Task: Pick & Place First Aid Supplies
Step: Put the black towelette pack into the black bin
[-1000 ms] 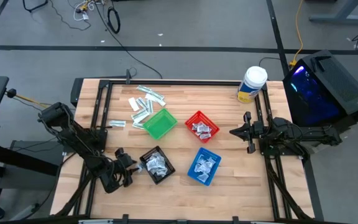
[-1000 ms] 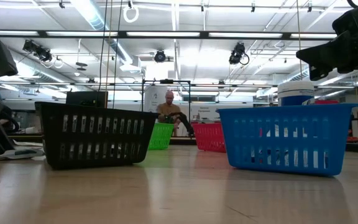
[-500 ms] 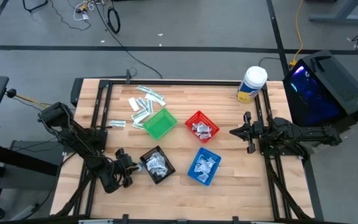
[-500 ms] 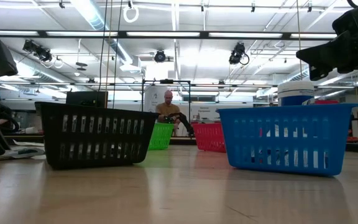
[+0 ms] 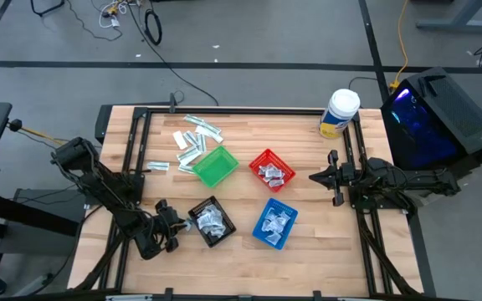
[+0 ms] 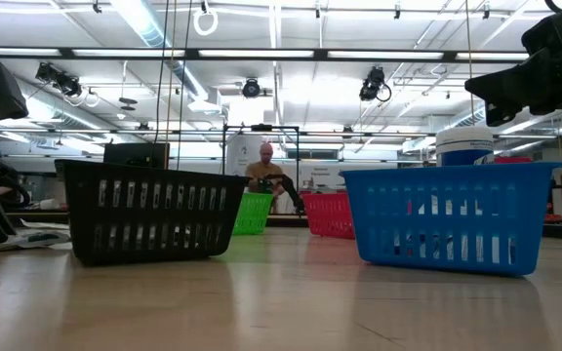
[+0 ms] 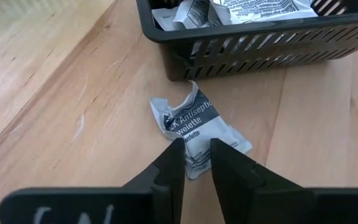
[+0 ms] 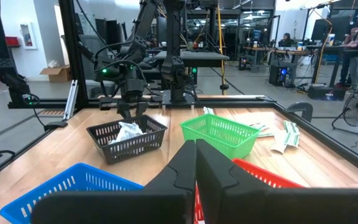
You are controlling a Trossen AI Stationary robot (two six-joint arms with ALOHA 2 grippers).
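A crumpled white-and-grey antiseptic towelette packet (image 7: 197, 121) lies flat on the table just outside the black basket (image 7: 253, 37), and it also shows in the low view (image 6: 37, 237). My left gripper (image 7: 196, 146) stands low over the packet's near end, its fingers a narrow gap apart, left of the black basket (image 5: 212, 221) in the high view (image 5: 174, 227). More packets lie in the black, red (image 5: 272, 170) and blue (image 5: 274, 222) baskets. Several loose strips and packets (image 5: 195, 138) lie at the far left. My right gripper (image 5: 335, 177) waits shut and empty at the table's right side. My left gripper comes at the packet slanting down from the table's near left, one fingertip (image 7: 174, 155) over each side of its near end (image 7: 194, 163). I cannot tell whether the fingertips touch it. The packet lies flat on the table.
A green basket (image 5: 214, 165) stands beside the loose packets. A white-lidded, yellow-labelled tub (image 5: 340, 112) stands at the far right corner. Bare wood lies along the near edge (image 5: 241, 267). A person (image 6: 264, 171) sits in the room behind the table.
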